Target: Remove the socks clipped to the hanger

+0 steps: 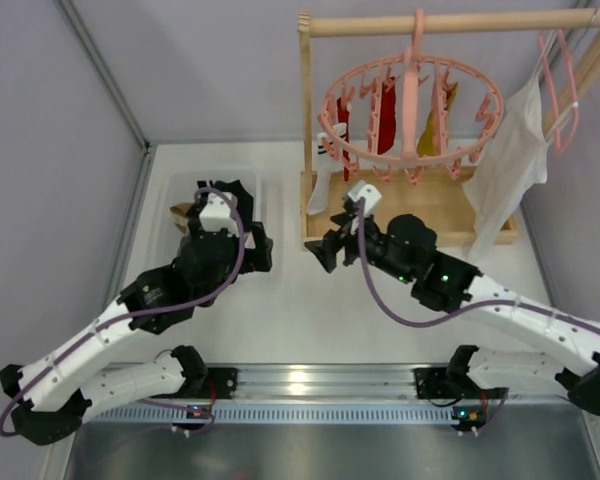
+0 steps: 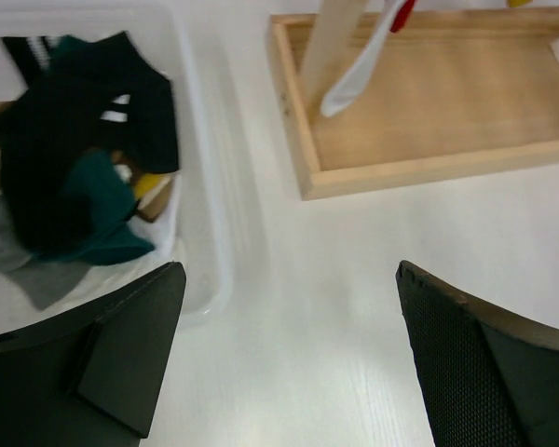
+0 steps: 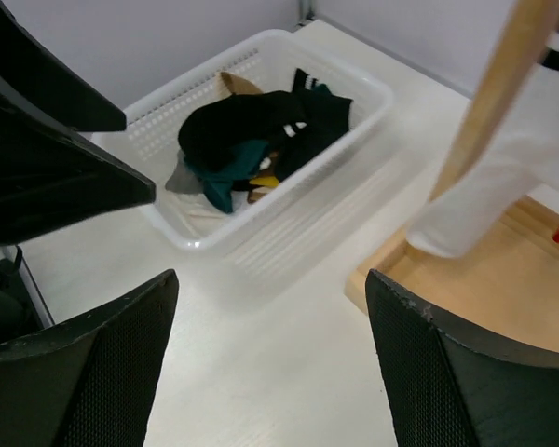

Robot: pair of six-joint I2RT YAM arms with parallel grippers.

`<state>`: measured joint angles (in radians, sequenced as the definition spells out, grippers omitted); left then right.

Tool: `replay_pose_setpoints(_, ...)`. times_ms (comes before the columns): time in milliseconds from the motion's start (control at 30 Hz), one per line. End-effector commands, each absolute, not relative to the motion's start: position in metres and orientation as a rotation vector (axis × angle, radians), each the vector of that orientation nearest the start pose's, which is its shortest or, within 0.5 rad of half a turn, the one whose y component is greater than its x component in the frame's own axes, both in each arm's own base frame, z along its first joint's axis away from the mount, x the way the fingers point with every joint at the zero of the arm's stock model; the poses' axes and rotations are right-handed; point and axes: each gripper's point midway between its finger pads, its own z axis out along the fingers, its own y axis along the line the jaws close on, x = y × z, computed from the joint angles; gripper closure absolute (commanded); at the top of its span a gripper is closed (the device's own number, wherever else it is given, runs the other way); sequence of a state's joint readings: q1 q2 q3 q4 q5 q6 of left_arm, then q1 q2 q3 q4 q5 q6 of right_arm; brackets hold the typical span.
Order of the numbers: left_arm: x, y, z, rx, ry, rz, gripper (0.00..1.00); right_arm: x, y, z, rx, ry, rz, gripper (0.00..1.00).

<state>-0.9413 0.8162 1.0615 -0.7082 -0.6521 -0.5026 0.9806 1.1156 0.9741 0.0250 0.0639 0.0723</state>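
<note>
Black mesh-textured fingers [image 2: 484, 372] spread wide, empty: left gripper [image 2: 289, 279], right gripper [image 3: 270, 284]. Hooked on wooden rod [image 1: 450, 22]: round pink plastic ring hanger [image 1: 409, 100], red, yellow, striped-white fabric socks [image 1: 385, 118] clipped beneath. Dark, teal sock pile [image 3: 252, 130] heaped in white lattice basket [image 3: 373, 88].

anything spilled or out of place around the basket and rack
Nothing stands out. The loose socks are heaped inside the basket. The hanger hangs from the rail with the remaining socks clipped on.
</note>
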Motion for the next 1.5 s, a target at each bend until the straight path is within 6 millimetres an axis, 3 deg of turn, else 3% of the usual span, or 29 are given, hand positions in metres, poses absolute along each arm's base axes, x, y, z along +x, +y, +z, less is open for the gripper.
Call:
replay_pose_setpoints(0, 0.231, -0.210, 0.299, 0.147, 1.850, -0.538, 0.02, 0.224, 0.267, 0.293, -0.586, 1.682, 0.598, 0.21)
replay_pose_setpoints(33, 0.231, -0.234, 0.316, 0.199, 1.763, -0.665, 0.02, 0.220, 0.244, 0.301, -0.530, 1.664, 0.567, 0.21)
replay_pose_setpoints(100, 0.237, -0.253, 0.298, 0.286, 1.726, -0.675, 0.02, 0.210, 0.224, 0.297, -0.514, 1.684, 0.548, 0.19)
replay_pose_setpoints(133, 0.242, -0.262, 0.312, 0.277, 1.644, -0.717, 0.02, 0.202, 0.210, 0.308, -0.485, 1.649, 0.564, 0.19)
replay_pose_setpoints(233, 0.259, -0.276, 0.292, 0.330, 1.616, -0.660, 0.02, 0.186, 0.185, 0.316, -0.438, 1.615, 0.593, 0.18)
replay_pose_setpoints(267, 0.265, -0.281, 0.298, 0.331, 1.588, -0.668, 0.02, 0.182, 0.180, 0.317, -0.429, 1.607, 0.602, 0.17)
replay_pose_setpoints(300, 0.275, -0.288, 0.284, 0.351, 1.616, -0.642, 0.02, 0.176, 0.173, 0.322, -0.415, 1.581, 0.625, 0.17)
replay_pose_setpoints(367, 0.297, -0.288, 0.284, 0.350, 1.608, -0.636, 0.02, 0.169, 0.170, 0.319, -0.429, 1.579, 0.650, 0.17)
replay_pose_setpoints(400, 0.310, -0.291, 0.268, 0.369, 1.642, -0.606, 0.02, 0.165, 0.167, 0.321, -0.429, 1.566, 0.662, 0.18)
replay_pose_setpoints(467, 0.334, -0.290, 0.255, 0.370, 1.675, -0.561, 0.02, 0.161, 0.166, 0.318, -0.441, 1.569, 0.674, 0.18)
replay_pose_setpoints(567, 0.355, -0.293, 0.258, 0.366, 1.663, -0.543, 0.02, 0.157, 0.164, 0.316, -0.450, 1.567, 0.679, 0.18)
replay_pose_setpoints(667, 0.379, -0.296, 0.242, 0.362, 1.698, -0.507, 0.02, 0.154, 0.166, 0.318, -0.473, 1.553, 0.698, 0.18)
replay_pose_setpoints(767, 0.396, -0.293, 0.243, 0.351, 1.697, -0.480, 0.02, 0.151, 0.169, 0.316, -0.499, 1.555, 0.712, 0.18)
replay_pose_setpoints(967, 0.421, -0.301, 0.220, 0.390, 1.724, -0.463, 0.03, 0.147, 0.174, 0.312, -0.521, 1.545, 0.744, 0.18)
replay_pose_setpoints(1100, 0.427, -0.306, 0.210, 0.405, 1.741, -0.473, 0.08, 0.147, 0.176, 0.309, -0.533, 1.553, 0.744, 0.18)
replay_pose_setpoints(1233, 0.426, -0.311, 0.203, 0.403, 1.749, -0.506, 0.21, 0.147, 0.177, 0.309, -0.537, 1.555, 0.746, 0.18)
replay_pose_setpoints(1333, 0.425, -0.311, 0.197, 0.386, 1.757, -0.525, 0.47, 0.148, 0.178, 0.307, -0.539, 1.560, 0.741, 0.18)
replay_pose_setpoints(1367, 0.424, -0.312, 0.194, 0.382, 1.761, -0.530, 0.64, 0.147, 0.178, 0.306, -0.542, 1.563, 0.743, 0.18)
replay_pose_setpoints(1467, 0.424, -0.315, 0.192, 0.383, 1.764, -0.549, 0.88, 0.148, 0.179, 0.306, -0.543, 1.565, 0.739, 0.18)
